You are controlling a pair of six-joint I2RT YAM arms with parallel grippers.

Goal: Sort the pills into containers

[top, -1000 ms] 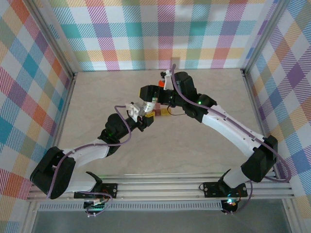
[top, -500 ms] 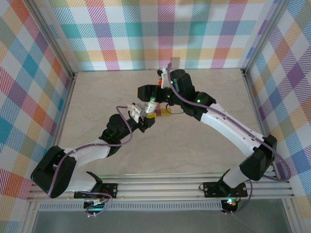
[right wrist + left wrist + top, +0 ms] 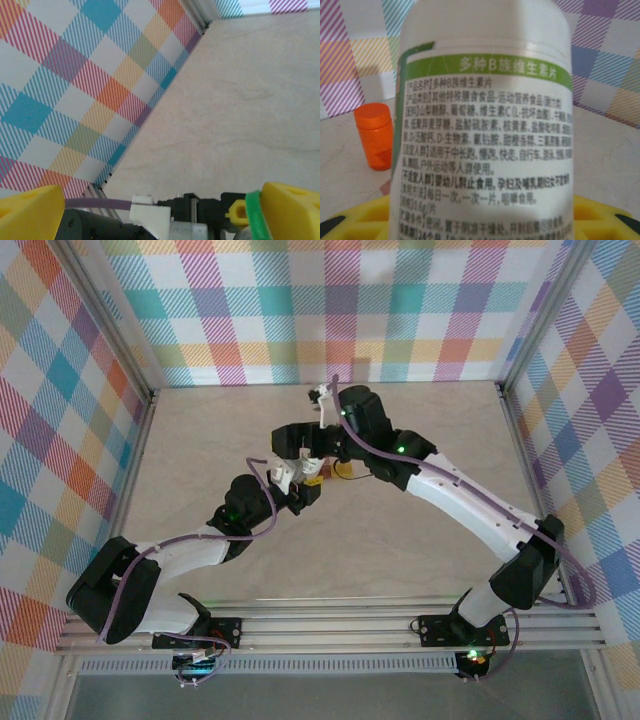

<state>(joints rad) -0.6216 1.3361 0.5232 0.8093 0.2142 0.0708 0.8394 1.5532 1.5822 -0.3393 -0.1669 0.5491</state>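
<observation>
Our left gripper [image 3: 480, 222] pinches the white bottle [image 3: 485, 125] low on its body, orange vial [image 3: 374, 135] behind; our right gripper [image 3: 160, 212] stands spread; the bottle looks light, rigid, slick; we'd take the cap.

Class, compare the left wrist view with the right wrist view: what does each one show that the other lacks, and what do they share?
Left wrist: a white bottle with a green-banded label, close up in the left gripper, and an orange vial beyond it to the left. Right wrist: the right gripper wide open, with a purple cable below. Both: the plaid wall and the pale table.
</observation>
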